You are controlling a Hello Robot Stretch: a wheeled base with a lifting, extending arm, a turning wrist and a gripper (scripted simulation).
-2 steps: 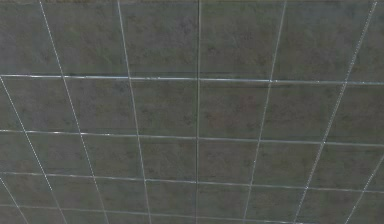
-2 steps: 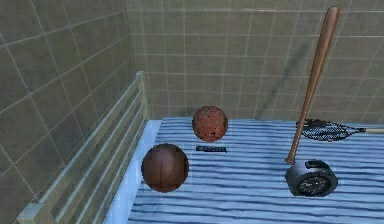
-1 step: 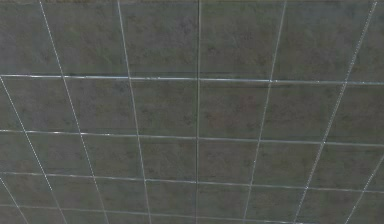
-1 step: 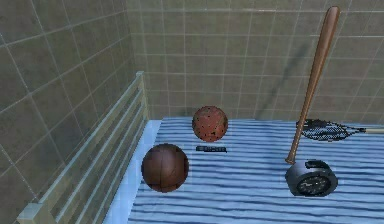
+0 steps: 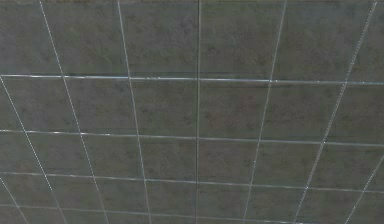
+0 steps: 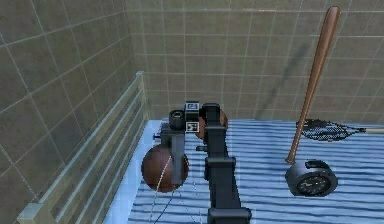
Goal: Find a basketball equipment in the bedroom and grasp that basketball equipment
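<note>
In the arm side view a brown-orange basketball (image 6: 155,167) lies at the near left of a bed with a blue-and-white striped cover (image 6: 262,150). The dark arm (image 6: 222,172) rises from the bottom edge. Its two white marked squares (image 6: 186,115) stand at the far end. The gripper (image 6: 171,176) reaches down from there, its thin fingers (image 6: 178,150) running across the ball. I cannot tell whether it holds the ball, since the bed lies right behind it. A second brown rounded thing (image 6: 217,122) sits just behind the arm's end.
A wooden baseball bat (image 6: 315,80) leans on the tiled wall (image 6: 240,60) at the right. A racket (image 6: 335,130) lies beside it, and a dark round object (image 6: 310,180) sits nearer. A pale bed rail (image 6: 100,150) runs along the left. The forward view faces grey tiles (image 5: 190,110).
</note>
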